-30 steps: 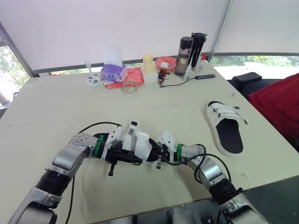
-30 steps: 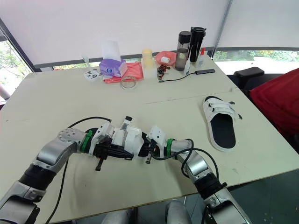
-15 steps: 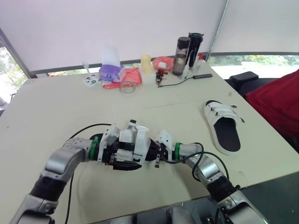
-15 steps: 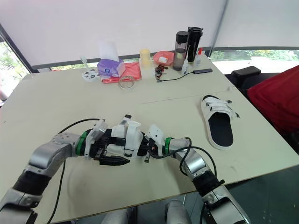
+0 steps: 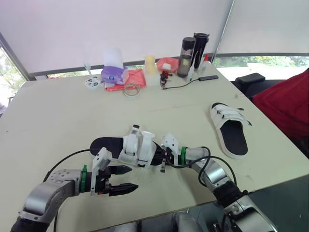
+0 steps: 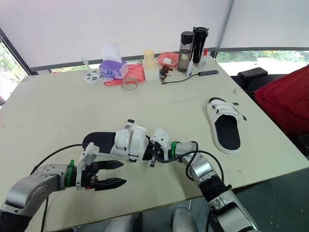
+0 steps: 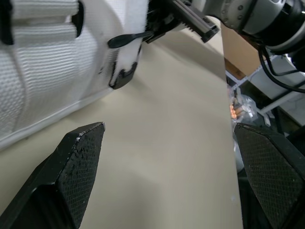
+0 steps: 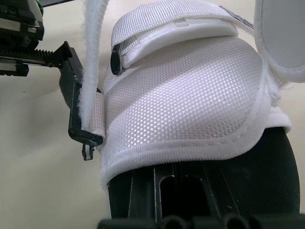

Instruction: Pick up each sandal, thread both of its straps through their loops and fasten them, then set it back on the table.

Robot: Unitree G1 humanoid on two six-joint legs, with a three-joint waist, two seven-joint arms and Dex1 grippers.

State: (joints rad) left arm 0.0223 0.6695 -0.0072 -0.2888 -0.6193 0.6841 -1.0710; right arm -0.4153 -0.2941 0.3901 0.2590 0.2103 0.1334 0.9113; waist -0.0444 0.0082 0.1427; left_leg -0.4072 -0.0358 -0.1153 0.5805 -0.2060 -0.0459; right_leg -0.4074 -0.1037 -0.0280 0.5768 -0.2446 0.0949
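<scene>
**White near sandal [image 5: 130, 147] pinched in right claw [image 5: 158, 158]; left claw [image 5: 133, 178] free**

Right claw: clamped together on the toe end of the near sandal. The black sole runs straight out from it toward the heel. The sandal stretches away to this claw's left, low over the worktop [image 5: 58, 111] (cannot tell whether the heel touches). From the right wrist, the white mesh upper sits directly ahead. A flat strap [image 8: 181, 28] lies across the upper. A loose strap [image 8: 91, 57] stands up along its side.

Left claw: fingers [image 7: 78, 162] spread wide apart, holding nothing, with bare worktop between them. It sits just beside the near sandal, on the robot's side of it, not touching. Its tips point toward the right claw.

Far sandal [image 5: 231, 129]: well apart from both claws, out to the right of the right claw and farther from the robot. It lies sole down on the worktop, white straps across its front half.

Well beyond both claws, along the worktop's far edge:
- two dark bottles [image 5: 193, 48]
- purple tissue pack [image 5: 113, 75]
- pink cloth [image 5: 136, 77]
- black cable [image 5: 186, 83]
</scene>
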